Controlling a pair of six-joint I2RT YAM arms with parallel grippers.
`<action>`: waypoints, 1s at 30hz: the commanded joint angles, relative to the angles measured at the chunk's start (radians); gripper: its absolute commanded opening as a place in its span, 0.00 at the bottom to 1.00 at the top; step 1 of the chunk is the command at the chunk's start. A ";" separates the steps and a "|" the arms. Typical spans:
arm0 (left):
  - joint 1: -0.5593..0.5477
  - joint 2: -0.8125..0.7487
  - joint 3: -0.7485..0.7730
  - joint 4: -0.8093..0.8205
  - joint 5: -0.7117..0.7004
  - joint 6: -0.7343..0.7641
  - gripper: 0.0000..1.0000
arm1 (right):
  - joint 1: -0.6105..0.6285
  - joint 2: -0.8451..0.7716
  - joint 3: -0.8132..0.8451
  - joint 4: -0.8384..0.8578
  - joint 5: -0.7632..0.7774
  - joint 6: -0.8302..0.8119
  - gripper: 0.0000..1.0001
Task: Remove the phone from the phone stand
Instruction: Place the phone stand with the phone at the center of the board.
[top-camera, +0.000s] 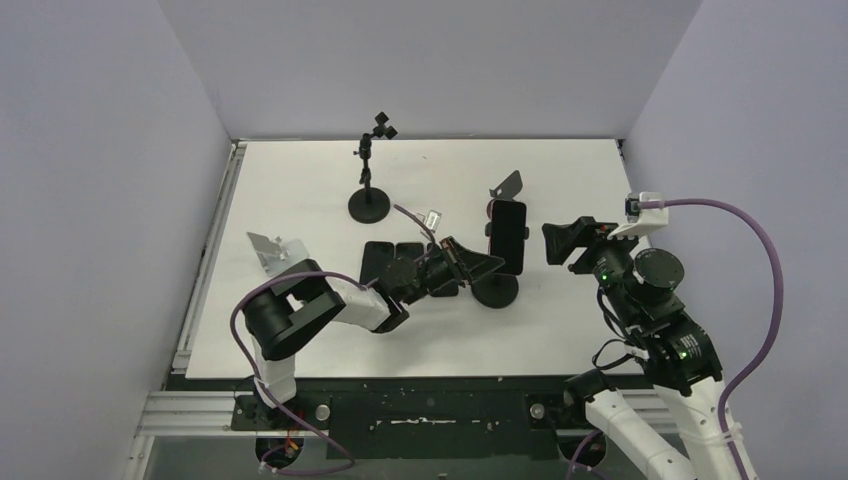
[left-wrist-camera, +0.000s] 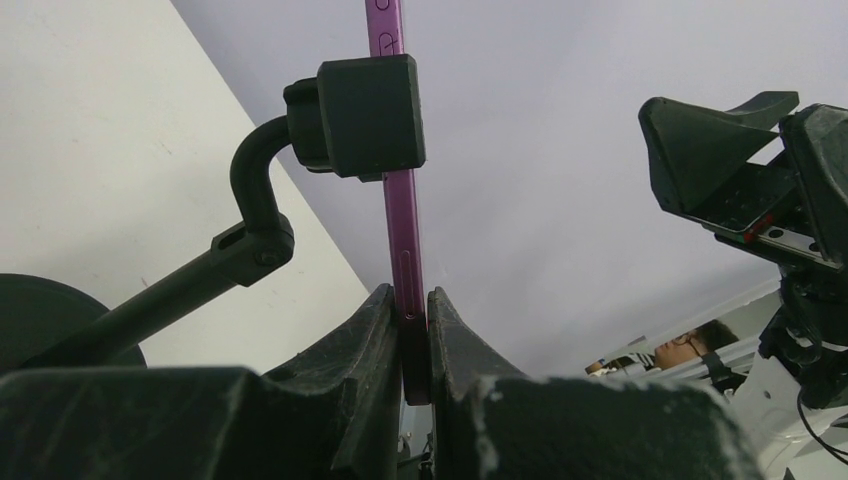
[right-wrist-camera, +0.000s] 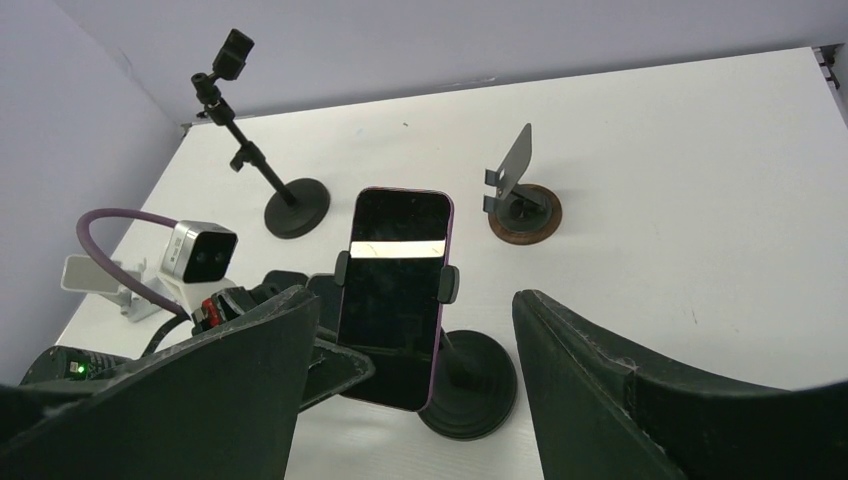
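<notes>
Left claw (left-wrist-camera: 410, 302) pinches phone (right-wrist-camera: 392, 295) lower edge; right claw (top-camera: 562, 243) spread. Phone clamped in stand (right-wrist-camera: 467, 385), long axis upright, screen facing right claw.

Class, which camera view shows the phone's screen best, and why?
Right wrist: the phone faces that camera, whole dark screen visible. Top external shows it small, from above. Left wrist shows only its purple edge, between the fingers of the left gripper.
</notes>
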 joint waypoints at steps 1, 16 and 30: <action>-0.007 -0.011 0.025 0.256 -0.008 -0.011 0.00 | -0.008 0.000 -0.016 0.016 -0.001 0.006 0.72; -0.008 0.011 -0.038 0.246 0.000 -0.004 0.06 | -0.007 0.002 -0.026 0.018 -0.001 0.005 0.72; 0.013 -0.066 -0.139 0.220 0.030 0.024 0.47 | -0.007 0.008 -0.022 0.019 -0.005 0.017 0.73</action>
